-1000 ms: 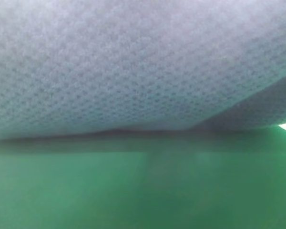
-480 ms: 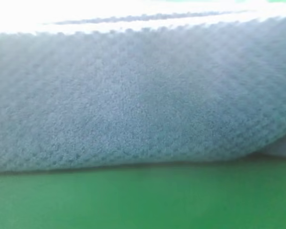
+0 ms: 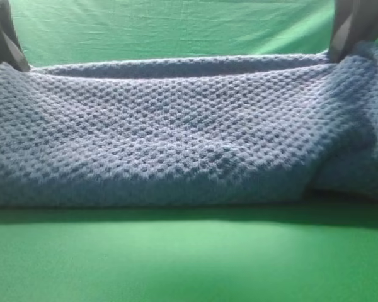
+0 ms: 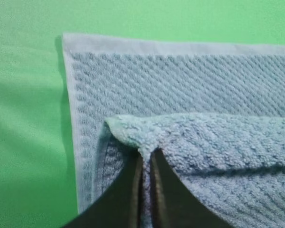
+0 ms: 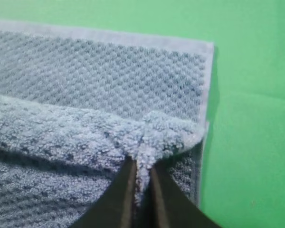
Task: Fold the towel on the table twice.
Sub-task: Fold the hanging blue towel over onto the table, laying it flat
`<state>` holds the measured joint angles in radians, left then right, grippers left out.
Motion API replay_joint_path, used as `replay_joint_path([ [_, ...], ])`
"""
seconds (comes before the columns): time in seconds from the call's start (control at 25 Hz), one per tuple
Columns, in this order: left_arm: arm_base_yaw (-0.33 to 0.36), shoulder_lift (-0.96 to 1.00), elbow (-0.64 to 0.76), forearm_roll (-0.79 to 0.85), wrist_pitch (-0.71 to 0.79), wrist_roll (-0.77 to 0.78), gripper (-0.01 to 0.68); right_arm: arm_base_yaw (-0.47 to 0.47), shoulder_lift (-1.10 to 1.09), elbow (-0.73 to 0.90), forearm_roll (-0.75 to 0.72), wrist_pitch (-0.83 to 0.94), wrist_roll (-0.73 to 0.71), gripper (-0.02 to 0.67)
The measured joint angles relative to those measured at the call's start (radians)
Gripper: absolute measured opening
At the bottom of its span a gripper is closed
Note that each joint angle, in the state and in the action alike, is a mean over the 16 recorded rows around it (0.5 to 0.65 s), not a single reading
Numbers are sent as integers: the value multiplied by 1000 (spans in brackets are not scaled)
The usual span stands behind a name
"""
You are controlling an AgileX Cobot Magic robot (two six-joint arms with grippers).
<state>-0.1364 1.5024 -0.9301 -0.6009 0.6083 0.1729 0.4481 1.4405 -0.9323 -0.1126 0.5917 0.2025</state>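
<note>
Both grippers pinched a towel corner, mid-fold over the table.

The towel (image 3: 176,145) lay on the table (image 3: 189,264), its near edge lifted; the left gripper (image 4: 146,159) and right gripper (image 5: 141,168) were clenched on its corners. It looked thick, soft and floppy, best held by the corners.

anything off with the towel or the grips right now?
Nothing stands out. Left gripper and right gripper each pinch a corner of the towel, jaws shut, the held edge level over the table.
</note>
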Motion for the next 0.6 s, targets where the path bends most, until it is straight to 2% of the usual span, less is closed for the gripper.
replay_joint_path([
  [0.28, 0, 135, -108, 20, -56, 1, 0, -29, 149, -89, -38, -108, -8, 0],
  [0.6, 0, 223, -152, 28, -113, 1, 16, -50, 272, -152, -63, -198, -19, 19],
])
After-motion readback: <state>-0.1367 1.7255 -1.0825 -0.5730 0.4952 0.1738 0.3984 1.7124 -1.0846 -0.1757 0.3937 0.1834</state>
